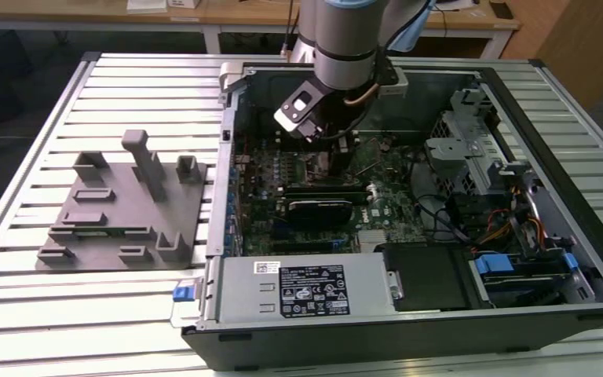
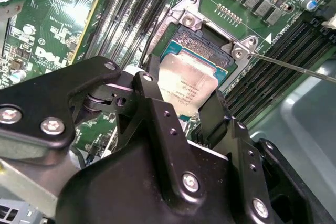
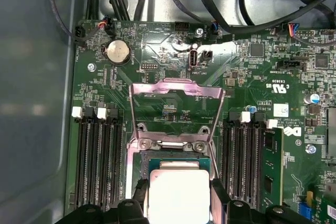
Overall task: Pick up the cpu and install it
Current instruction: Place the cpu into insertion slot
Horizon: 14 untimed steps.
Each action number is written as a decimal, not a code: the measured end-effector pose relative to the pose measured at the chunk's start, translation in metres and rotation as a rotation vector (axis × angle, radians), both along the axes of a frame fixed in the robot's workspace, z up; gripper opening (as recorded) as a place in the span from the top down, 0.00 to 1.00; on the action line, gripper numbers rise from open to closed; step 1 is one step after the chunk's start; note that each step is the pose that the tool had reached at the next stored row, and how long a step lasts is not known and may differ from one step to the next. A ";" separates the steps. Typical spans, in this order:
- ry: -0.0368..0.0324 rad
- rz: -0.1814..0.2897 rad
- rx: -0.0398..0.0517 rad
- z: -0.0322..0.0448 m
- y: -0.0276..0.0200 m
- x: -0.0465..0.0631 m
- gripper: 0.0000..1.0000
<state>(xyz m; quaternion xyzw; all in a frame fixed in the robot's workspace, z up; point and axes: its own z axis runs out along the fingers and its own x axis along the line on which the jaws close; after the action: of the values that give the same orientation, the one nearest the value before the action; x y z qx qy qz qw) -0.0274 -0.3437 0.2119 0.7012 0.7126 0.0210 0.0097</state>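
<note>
Holding cpu (image 2: pixel 188 83) | end effector (image 3: pixel 179 193) | square, silver-grey top, faint print

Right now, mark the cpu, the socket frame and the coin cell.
cpu (image 3: pixel 178 198), first wrist view, middle of metal top.
socket frame (image 3: pixel 176 86), first wrist view, raised top bar.
coin cell (image 3: pixel 117 52), first wrist view, centre of face.

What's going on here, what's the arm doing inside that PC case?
The arm reaches down into the open computer case. Its claw grips the cpu by two opposite edges, right at the socket on the motherboard. The socket's hinged metal plate is flipped open. I can't tell whether the chip is seated or sits just above the socket.
</note>
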 end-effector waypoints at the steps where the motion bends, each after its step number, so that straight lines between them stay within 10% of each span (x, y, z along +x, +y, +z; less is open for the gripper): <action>1: 0.0000 0.000 0.0000 -0.0009 0.0000 0.000 0.46; 14: -0.0001 0.000 0.0001 -0.0065 0.0003 -0.002 0.46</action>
<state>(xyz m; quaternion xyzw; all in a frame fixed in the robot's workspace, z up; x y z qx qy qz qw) -0.0291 -0.3434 0.2054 0.7012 0.7126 0.0210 0.0097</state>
